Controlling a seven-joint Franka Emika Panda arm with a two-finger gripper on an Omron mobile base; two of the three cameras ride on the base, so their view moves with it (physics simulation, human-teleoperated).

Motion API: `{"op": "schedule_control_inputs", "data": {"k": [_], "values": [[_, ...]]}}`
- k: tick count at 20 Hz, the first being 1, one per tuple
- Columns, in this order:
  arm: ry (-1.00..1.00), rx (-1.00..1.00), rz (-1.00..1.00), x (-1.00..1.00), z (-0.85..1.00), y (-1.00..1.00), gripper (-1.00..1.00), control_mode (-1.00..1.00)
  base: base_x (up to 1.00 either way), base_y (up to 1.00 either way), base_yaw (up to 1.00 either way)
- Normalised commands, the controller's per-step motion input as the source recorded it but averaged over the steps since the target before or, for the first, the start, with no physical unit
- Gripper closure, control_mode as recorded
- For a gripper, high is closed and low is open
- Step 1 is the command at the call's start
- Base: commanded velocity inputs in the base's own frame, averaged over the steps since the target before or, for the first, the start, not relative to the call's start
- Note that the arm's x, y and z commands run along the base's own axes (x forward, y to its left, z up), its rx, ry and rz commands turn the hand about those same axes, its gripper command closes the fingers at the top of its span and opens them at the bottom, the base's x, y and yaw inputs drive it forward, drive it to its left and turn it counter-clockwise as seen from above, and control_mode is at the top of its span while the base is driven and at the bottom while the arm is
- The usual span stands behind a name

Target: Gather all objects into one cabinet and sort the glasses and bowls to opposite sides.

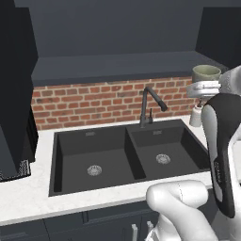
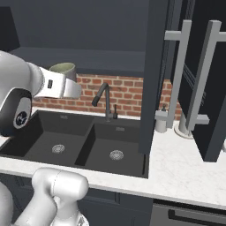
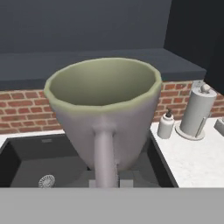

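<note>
My gripper (image 1: 203, 89) is shut on the small pale mug with the olive-green rim (image 1: 206, 73), held upright in the air above the right side of the sink. In the right base view the mug (image 2: 64, 68) rides on top of the hand (image 2: 66, 86), left of the faucet. The hand view has the mug (image 3: 105, 100) close up, with its pale handle (image 3: 105, 153) running up its near wall. The dark cabinet's open doors (image 2: 156, 75) with long silver bar handles (image 2: 181, 75) hang at the right, some way from the mug.
A black double sink (image 1: 70, 160) with a dark faucet (image 1: 149, 106) lies below the hand. A white soap dispenser (image 3: 166, 124) and a grey paper-towel holder (image 3: 197, 111) stand on the pale counter (image 2: 185, 167) to the right. A brick backsplash (image 1: 94, 103) runs behind.
</note>
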Motion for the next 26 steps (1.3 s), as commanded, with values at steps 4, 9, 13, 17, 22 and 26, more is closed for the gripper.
{"op": "schedule_control_inputs", "data": {"k": [4, 9, 13, 17, 22, 26], "values": [[0.08, 0.0, 0.0, -0.78, 0.0, 0.06, 1.0, -1.0, 0.0, 0.0, 0.0], [0.1, 0.0, 0.01, -0.18, 0.0, 0.12, 1.0, -1.0, 0.0, 0.0, 0.0], [0.12, 0.0, 0.01, 0.0, -0.02, 0.34, 1.0, -1.0, 0.0, 0.0, 0.0], [0.11, 0.06, 0.0, 0.0, -0.27, 0.22, 1.0, -1.0, 0.0, 0.0, 0.0], [0.02, 0.07, 0.0, -0.12, -0.44, 0.05, 1.0, -1.0, 0.0, 0.0, 0.0], [-0.03, 0.08, 0.0, -0.04, -0.37, 0.0, 1.0, -1.0, 0.0, 0.0, 0.0]]}}
